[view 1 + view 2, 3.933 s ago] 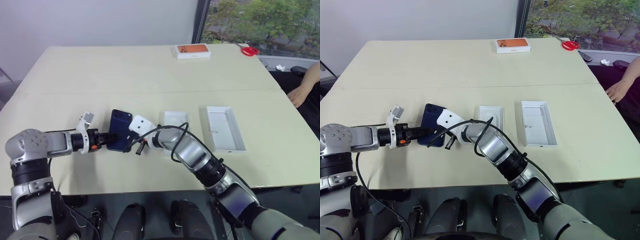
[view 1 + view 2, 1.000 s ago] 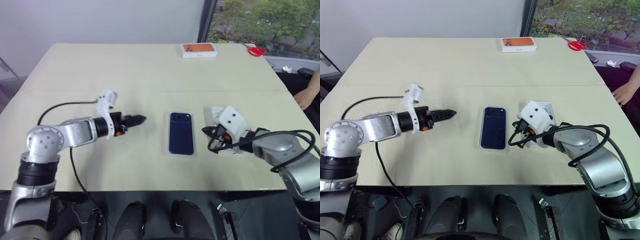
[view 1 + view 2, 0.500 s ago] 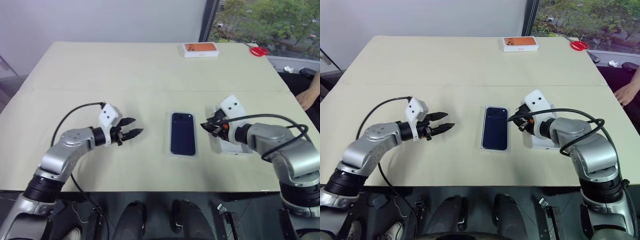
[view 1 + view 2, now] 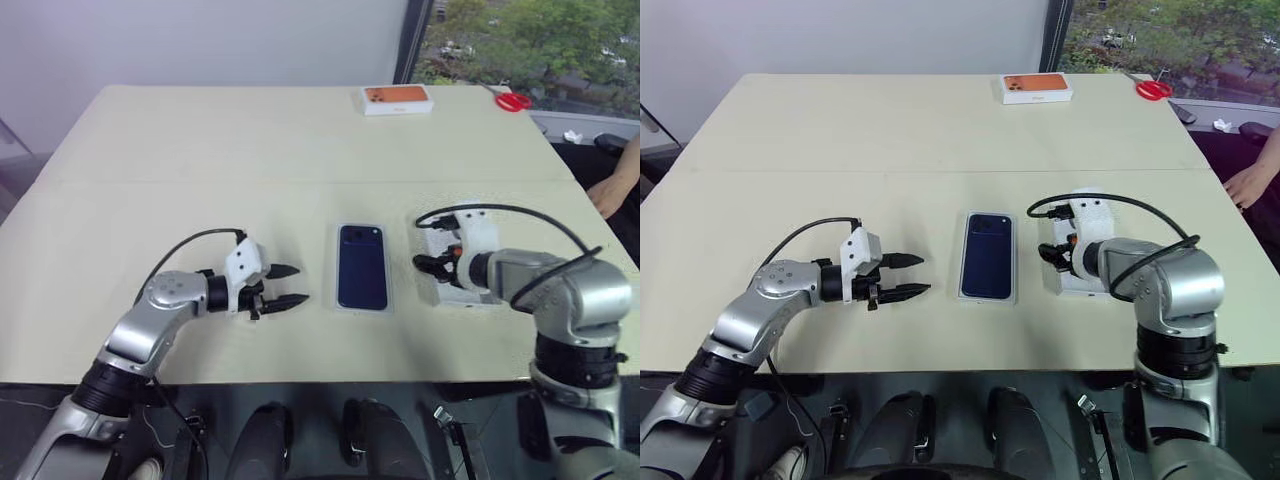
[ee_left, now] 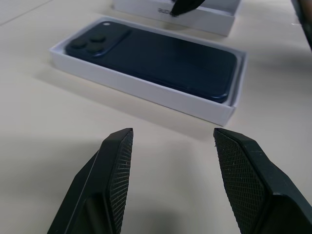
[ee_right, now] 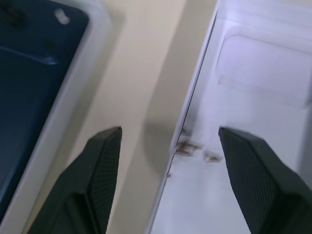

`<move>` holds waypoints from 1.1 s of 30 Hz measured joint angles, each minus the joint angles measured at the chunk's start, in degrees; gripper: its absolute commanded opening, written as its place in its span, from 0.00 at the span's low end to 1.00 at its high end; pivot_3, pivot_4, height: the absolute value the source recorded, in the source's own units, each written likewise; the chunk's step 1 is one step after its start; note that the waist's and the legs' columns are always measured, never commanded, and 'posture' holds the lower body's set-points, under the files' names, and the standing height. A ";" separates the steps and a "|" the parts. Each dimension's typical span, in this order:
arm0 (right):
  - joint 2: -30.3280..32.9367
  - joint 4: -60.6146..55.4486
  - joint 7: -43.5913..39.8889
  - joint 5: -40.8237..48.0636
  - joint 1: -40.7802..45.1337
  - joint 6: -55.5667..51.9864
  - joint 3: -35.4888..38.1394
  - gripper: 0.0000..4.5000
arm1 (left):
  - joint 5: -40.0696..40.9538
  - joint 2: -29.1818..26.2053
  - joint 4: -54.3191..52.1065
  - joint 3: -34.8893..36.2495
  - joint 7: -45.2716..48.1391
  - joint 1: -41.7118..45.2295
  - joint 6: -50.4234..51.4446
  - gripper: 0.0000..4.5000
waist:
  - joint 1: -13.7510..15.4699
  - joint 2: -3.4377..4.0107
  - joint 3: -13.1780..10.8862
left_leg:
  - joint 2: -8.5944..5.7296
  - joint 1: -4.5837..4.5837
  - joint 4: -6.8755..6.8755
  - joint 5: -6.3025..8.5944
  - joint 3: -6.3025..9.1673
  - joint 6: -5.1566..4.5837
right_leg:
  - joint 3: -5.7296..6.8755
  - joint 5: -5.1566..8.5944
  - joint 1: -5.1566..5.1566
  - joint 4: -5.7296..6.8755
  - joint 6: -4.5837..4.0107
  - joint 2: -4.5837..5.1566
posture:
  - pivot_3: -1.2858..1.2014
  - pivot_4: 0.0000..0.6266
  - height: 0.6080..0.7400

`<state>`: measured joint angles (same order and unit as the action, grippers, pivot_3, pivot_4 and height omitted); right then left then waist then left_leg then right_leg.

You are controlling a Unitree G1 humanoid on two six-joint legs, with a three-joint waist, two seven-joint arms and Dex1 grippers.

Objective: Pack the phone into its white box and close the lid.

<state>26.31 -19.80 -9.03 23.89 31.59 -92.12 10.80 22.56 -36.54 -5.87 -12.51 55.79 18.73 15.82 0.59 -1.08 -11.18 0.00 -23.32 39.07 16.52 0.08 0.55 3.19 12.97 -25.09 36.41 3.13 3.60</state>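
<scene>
On the cream table (image 4: 200,150), the phone (image 4: 362,266) is now lying back-up inside the white box (image 5: 146,92), camera cluster at the far end; a few seconds back I was passing it between my two grippers off to my left, and by a second ago it was already sitting where it is. Since then my left gripper (image 4: 285,285) has swung from pointing level across the table to hanging low beside the box on its left, and my right gripper (image 4: 428,267) has come in over the lid (image 4: 452,290), which is lying open-side up just right of the box. My left jaws are standing well apart and holding nothing, their ribbed fingers (image 5: 114,180) hovering just over the bare tabletop and aiming at the box's long side. My right jaws, pinched tight a second ago, are now spreading wide and gripping nothing; in the right wrist view one finger is hanging over the strip of table between box and lid, the other over the lid's white inside, straddling its near wall. Some dark lettering is showing on the lid's side wall in the left wrist view, but I cannot read it. At the far edge a white box with an orange phone picture (image 4: 395,98) is sitting, and red scissors (image 4: 509,102) are lying near it.
</scene>
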 measured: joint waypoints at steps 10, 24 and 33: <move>-0.89 4.52 8.92 5.71 2.08 0.00 1.37 0.01 | -2.08 0.83 -0.01 0.44 0.28 -1.03 -0.41 0.62 | -0.09 0.01 0.01 | 0.01 0.01 0.01 0.00 0.01 -0.02 | 0.00 -0.01 0.00 0.03 0.03 -0.02 | 0.52 0.24 1.00; -15.67 -1.19 12.39 36.98 12.76 0.01 15.27 0.01 | -5.56 0.71 10.56 9.16 -5.64 0.98 -2.87 0.62 | -0.58 0.02 0.00 | 0.27 0.16 0.00 -0.01 0.07 -0.04 | 0.04 -0.02 -0.13 0.62 0.03 -0.18 | 0.52 0.24 1.00; -27.97 4.11 53.49 83.59 2.21 27.61 2.27 0.01 | -7.67 1.42 15.49 10.05 -6.02 4.14 -6.16 0.62 | -1.62 0.04 -0.01 | 0.03 0.07 0.06 -0.01 -0.15 -0.04 | -0.13 -0.03 -0.21 0.58 0.03 0.06 | 0.52 0.24 1.00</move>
<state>-1.66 -15.69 44.46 107.49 33.81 -64.51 13.07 14.89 -35.12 9.62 -2.47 49.76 22.87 9.66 -1.03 -1.04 -11.19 0.04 -23.25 39.13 16.51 -0.06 0.51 3.06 12.94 -25.30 37.00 3.15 3.66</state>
